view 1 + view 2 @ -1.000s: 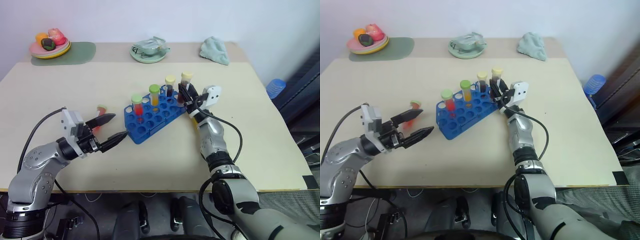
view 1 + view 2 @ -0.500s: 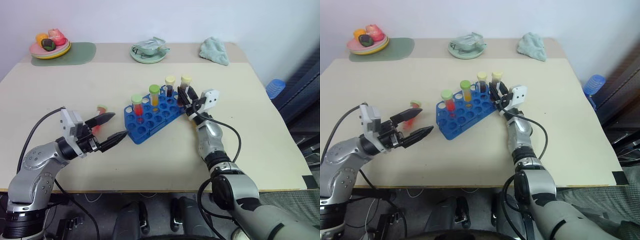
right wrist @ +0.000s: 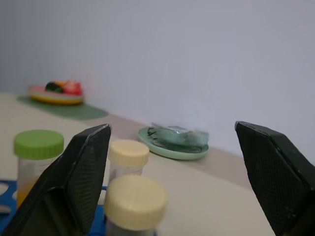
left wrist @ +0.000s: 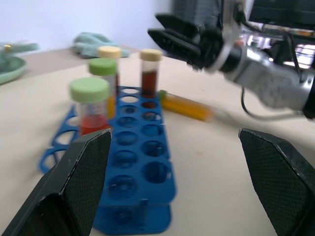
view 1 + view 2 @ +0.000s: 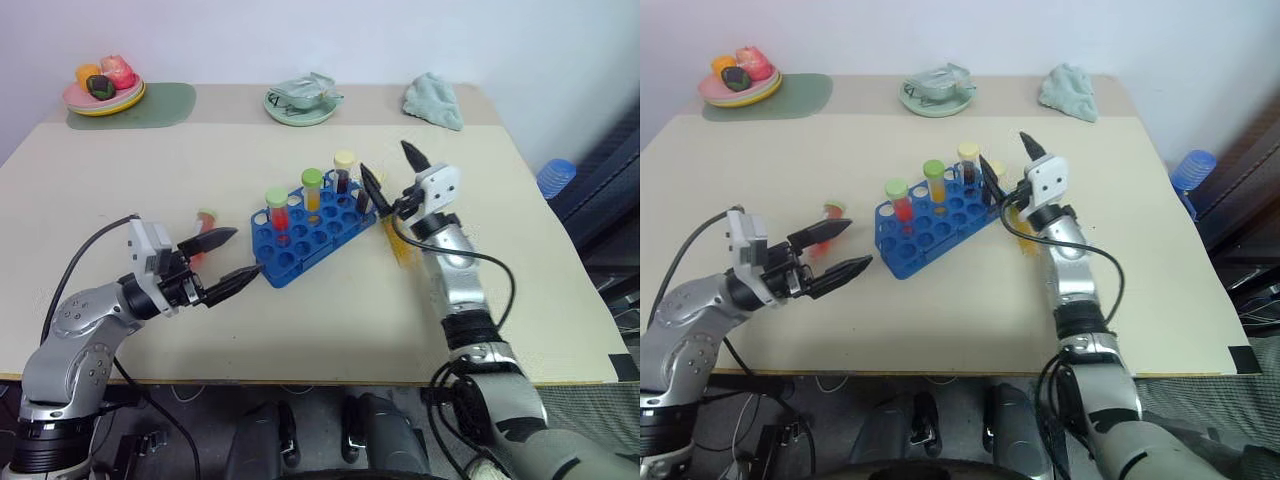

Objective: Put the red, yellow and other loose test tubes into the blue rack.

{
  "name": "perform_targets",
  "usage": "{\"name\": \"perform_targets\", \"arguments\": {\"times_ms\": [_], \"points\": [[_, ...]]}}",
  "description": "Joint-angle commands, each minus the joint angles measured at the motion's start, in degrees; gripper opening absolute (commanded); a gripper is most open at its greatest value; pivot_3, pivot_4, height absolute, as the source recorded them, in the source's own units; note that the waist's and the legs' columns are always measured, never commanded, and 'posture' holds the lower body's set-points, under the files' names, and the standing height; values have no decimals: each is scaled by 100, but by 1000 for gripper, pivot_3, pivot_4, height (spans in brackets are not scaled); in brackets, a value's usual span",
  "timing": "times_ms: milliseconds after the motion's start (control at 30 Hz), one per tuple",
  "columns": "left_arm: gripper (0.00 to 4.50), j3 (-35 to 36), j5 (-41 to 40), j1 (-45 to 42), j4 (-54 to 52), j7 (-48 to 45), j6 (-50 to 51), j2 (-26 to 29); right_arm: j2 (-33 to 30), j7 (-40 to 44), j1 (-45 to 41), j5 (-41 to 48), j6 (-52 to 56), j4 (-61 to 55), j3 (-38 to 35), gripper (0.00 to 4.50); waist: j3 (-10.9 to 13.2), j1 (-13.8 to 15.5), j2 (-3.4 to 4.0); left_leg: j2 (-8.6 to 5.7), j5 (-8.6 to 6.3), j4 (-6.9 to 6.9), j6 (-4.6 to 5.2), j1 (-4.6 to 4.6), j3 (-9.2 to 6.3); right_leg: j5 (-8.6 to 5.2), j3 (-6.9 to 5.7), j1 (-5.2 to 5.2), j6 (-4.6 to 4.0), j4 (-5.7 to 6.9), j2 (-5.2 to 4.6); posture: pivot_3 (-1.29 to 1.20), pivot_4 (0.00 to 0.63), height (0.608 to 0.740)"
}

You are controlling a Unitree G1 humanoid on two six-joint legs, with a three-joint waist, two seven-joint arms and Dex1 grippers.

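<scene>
- Blue rack (image 5: 300,248) near the middle of the tabletop, set slantwise, with four capped tubes upright in it: red one (image 5: 276,208), orange one (image 5: 313,190), two dark ones with cream caps (image 4: 150,73).
- Yellow tube (image 5: 398,240) flat on the tabletop, right by the rack's right end, not yet in a hole.
- Red loose tube (image 5: 204,222) flat on the tabletop too, off the rack's left end, toward the left edge.
- Could go wrong: a bump from the right gripper's near finger, so close to the cream-capped tubes, could tip one or push the rack.
- Could also roll the yellow tube off toward the right edge if poked from the side and not pinched round its middle.
- Same worry on the left: a nudge may send the red loose tube rolling.
- Right gripper (image 5: 385,158): fingers spread wide, tips up, nothing between them, just above the rack's right end.
- Left gripper (image 5: 245,250): fingers spread wide, empty, pointing at the rack's left end, red loose tube just beside its far finger.
</scene>
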Motion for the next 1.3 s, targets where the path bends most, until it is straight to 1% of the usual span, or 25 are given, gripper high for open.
{"name": "perform_targets", "arguments": {"times_ms": [33,67,167,200,333,433,633,833,1067,1233,1300], "points": [[4242,-67,-122,-129,2,-249,-31,10,-497,187,181,682,2054,-1639,-22,4087,0,-6,0,0,0,0,0,-1,0,-1,0,-1,-2,-1,0,0,150,740],[4242,-87,-109,-145,24,-293,-39,14,-604,209,226,863,2502,-1915,-48,4087,0,-20,-1,0,0,0,0,-1,-1,-3,0,-2,-5,-1,0,0,150,740],[4242,-153,-75,-287,178,-407,-59,-30,-1170,147,249,1315,4439,-2577,-134,4087,0,-16,0,3,-2,-3,2,0,-2,-8,-1,-5,-18,0,0,0,150,740],[4242,-181,-74,-329,212,-437,-58,-49,-1320,119,204,1459,5022,-2653,-164,4087,0,-11,0,3,-15,-3,25,-1,-4,-8,-2,-6,-20,-1,0,0,150,740],[4242,-279,-38,-428,283,-494,-77,-112,-1687,26,-82,1627,6461,-2572,-90,4087,1,-3,-1,2,-16,-3,28,-12,-5,-8,-5,-11,-23,-8,-1,0,150,740],[4242,-329,-13,-493,315,-499,-80,-150,-1842,-46,-406,1543,7144,-2248,54,4087,1,-9,-2,2,-16,-1,30,-30,-2,-5,-5,-29,-24,-9,-1,0,150,740],[4242,-310,-24,-476,269,-510,-59,-184,-1750,24,-1182,1494,7764,-1160,197,4087,1,-3,-2,2,-7,-1,44,-33,0,2,-6,-31,-10,-8,4,0,150,740],[4242,-234,-91,-329,125,-443,1,-174,-1690,234,-1818,1304,8079,-168,692,4087,1,-6,-2,2,-3,-1,40,-34,2,3,-6,-32,-8,-8,4,0,150,740],[4242,-181,-174,-168,-42,-300,97,-189,-1492,558,-2031,948,7860,501,1382,4087,1,-6,-2,2,1,0,35,-36,4,4,-6,-32,-6,-8,4,0,150,740],[4242,-153,-250,-112,-103,-246,166,-177,-1172,512,-2077,572,7363,1049,1599,4087,-5,-51,-13,2,4,2,26,-30,4,5,-6,-28,-6,-7,4,0,150,740],[4242,-144,-258,-101,-101,-248,162,-164,-1038,426,-2146,399,7116,1343,1606,3581,-7,-96,-15,3,-11,2,26,-22,4,5,-7,-21,-6,-7,4,0,150,740]]}}
